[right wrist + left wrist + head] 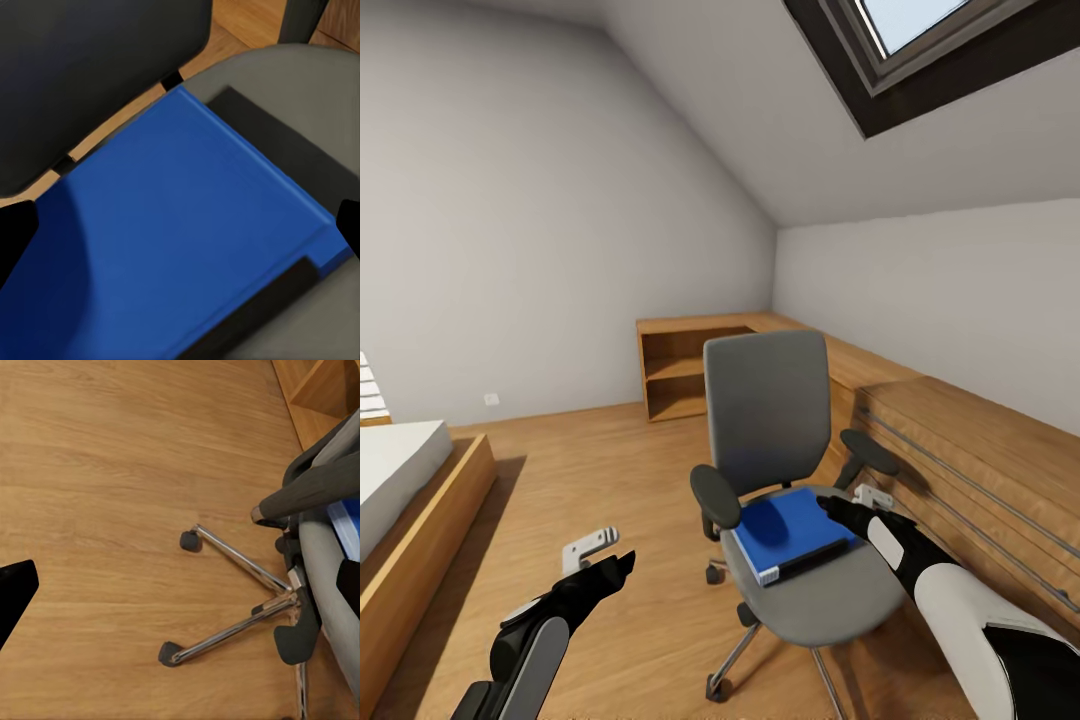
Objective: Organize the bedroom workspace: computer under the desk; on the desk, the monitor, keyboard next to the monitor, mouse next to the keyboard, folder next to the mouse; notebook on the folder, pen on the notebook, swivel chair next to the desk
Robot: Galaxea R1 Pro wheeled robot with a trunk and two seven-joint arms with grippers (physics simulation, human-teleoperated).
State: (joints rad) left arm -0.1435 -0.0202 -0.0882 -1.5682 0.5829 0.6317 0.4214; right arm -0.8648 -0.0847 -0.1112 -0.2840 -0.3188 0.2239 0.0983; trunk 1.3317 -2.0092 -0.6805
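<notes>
Right gripper [838, 506] apparently spread wide, empty, just above the blue folder [788, 531] lying flat on the swivel chair [815, 590] seat, left gripper [622, 563] state unclear.

The swivel chair [770, 420] has matt grey cloth-like padding on seat and back, dark matt armrests that look like plastic, and a shiny chrome metal base [240, 600] on dark casters. The folder [792, 532] is smooth bright blue, faintly satiny, with white page edges, probably paper. The floor [112, 472] is smooth light wood with visible grain.
</notes>
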